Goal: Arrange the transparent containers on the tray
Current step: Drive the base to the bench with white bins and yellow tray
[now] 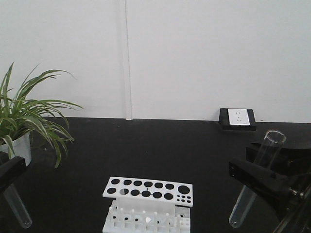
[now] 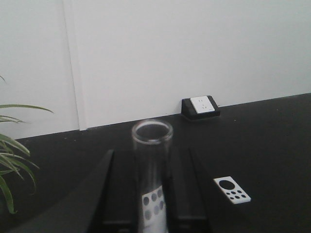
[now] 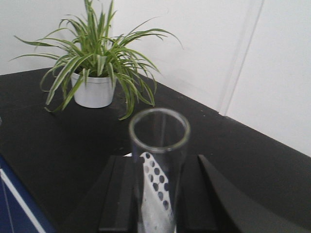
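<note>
White wall (image 1: 194, 48) at the back, black tabletop (image 1: 146, 150) below it. In the front view we have a wall socket (image 1: 236, 117) at 3 o'clock and a potted spider plant (image 1: 22, 121) at 9 o'clock. The white test-tube rack (image 1: 148, 190) sits at 6 o'clock, with no tubes standing in it that we can see. We find no yellow tray in any view, so the drop spot is the white rack.

The right gripper (image 1: 260, 178) at 4 o'clock is clamped on the right test tube (image 1: 244, 204) about mid-length. The tube is tilted, rim up toward 1 o'clock and round bottom low. It does not touch the table.

The left gripper (image 1: 8, 175) at 8 o'clock is closed on the left test tube (image 1: 17, 206). The lower part hangs below the jaws and the top is cut off by the frame edge. In both wrist views we see each tube pinched between two black fingers (image 2: 92, 199), rim standing above them.

Our handling call: thin glass, so light, stiff, slick and breakable. We'd hold it on the straight shaft near the middle, never on the flared rim, and squeeze lightly. The round body will likely roll once released, so we'd stand it upright in a hole of the rack.
</note>
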Robot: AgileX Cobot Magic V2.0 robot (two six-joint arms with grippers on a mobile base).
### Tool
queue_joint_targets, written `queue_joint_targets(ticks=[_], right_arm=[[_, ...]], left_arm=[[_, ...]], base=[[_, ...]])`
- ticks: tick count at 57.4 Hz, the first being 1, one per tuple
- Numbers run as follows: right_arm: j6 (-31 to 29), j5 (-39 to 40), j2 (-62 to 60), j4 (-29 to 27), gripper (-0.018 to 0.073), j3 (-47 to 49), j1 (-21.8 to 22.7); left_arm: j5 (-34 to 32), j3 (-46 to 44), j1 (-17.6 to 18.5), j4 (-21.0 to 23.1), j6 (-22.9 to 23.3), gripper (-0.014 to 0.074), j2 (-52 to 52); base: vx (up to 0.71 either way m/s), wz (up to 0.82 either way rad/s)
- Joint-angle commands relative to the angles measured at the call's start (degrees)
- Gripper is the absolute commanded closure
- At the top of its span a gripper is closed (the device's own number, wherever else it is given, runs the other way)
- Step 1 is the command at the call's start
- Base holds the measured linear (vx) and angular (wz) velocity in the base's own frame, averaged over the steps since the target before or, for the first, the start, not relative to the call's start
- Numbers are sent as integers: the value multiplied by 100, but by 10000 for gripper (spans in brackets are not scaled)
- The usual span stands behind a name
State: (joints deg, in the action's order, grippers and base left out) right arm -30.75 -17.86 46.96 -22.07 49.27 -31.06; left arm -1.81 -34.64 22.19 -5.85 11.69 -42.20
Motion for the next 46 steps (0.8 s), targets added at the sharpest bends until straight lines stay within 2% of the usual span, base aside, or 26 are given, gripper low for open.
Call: queue_joint_targets(ticks=[1,46], right_arm=[[-30,449,-52,-28,568,194,14],[-30,440,-52,-28,568,194,14]], left_arm=[[-455,-214,31,34,15,486,20],[-456,-214,31,34,15,486,26]], base=[[-24,7],[-28,2]])
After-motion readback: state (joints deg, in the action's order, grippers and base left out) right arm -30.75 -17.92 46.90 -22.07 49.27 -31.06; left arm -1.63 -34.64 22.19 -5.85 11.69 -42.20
